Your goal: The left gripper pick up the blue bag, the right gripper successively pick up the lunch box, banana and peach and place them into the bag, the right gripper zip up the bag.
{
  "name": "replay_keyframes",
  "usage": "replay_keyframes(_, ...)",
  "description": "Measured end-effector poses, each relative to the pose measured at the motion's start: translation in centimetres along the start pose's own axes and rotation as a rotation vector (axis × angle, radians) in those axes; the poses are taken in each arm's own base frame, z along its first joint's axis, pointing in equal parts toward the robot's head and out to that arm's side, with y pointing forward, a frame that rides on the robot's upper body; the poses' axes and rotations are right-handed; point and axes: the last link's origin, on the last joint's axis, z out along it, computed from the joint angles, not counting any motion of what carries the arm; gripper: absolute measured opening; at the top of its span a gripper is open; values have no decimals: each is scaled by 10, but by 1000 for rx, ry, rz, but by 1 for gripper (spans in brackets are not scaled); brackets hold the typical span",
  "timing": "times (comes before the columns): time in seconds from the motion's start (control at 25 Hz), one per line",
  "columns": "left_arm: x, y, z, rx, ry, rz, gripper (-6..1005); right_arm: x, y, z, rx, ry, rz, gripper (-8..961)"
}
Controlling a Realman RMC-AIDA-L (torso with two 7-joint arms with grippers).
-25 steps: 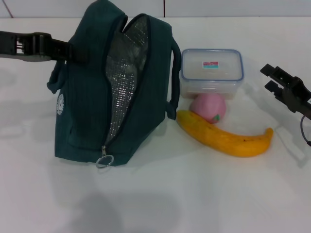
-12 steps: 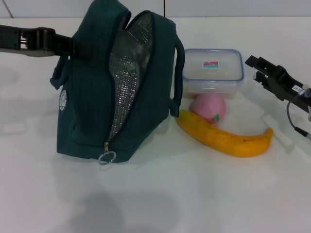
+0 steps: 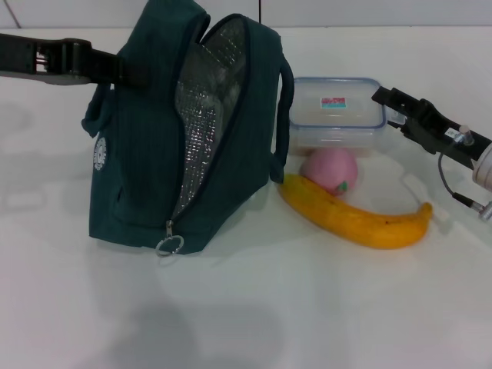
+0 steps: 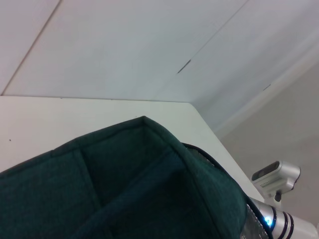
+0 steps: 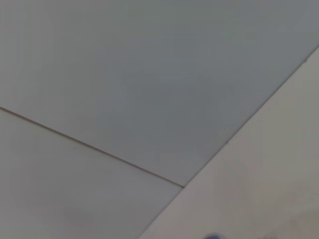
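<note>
Your left gripper (image 3: 127, 74) is reaching in from the left and pinching the blue bag (image 3: 146, 154) at its upper flank; the fingertips are buried against the fabric there. The bag is standing upright on the white table (image 3: 307, 307), its front unzipped and gaping, silver foil lining (image 3: 201, 115) showing and the ring zipper pull (image 3: 169, 245) hanging at the bottom front edge. In the left wrist view, the bag's dark fabric (image 4: 124, 189) is filling the lower half of the frame.

Your right gripper (image 3: 393, 108) is hovering at the right, its fingers spread and holding nothing, tips just beside the lunch box (image 3: 336, 114), at that box's right end. The peach (image 3: 329, 171) is sitting below and to the left of that gripper, touching the front of the lunch box. The banana (image 3: 354, 219) is lying in front of the peach, its left end near the bag's base.
</note>
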Motion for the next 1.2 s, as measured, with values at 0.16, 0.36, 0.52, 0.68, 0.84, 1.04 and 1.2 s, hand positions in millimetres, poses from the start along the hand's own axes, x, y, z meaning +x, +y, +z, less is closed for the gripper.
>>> replay_keyframes(0.16,2,1,1,-3,0,5,45,-2,3,4,4,-1,-4,600)
replay_keyframes(0.36,3,2,2,-5,0,11,45,-4,7,9,-2,-6,-3,592)
replay_keyframes(0.52,5,2,3,-8,-1,14,44,-4,9,11,-3,1,-5,585)
replay_keyframes(0.68,6,3,3,-7,-1,19,44,-4,10,13,1,10,-13,579)
replay_keyframes(0.84,6,3,3,-9,-1,22,44,-4,12,14,-5,14,-19,572)
replay_keyframes(1.04,5,2,4,-10,-2,22,44,-2,16,16,-26,26,-54,564)
replay_keyframes(1.2,3,1,3,-9,-2,17,44,0,15,14,-28,28,-68,558)
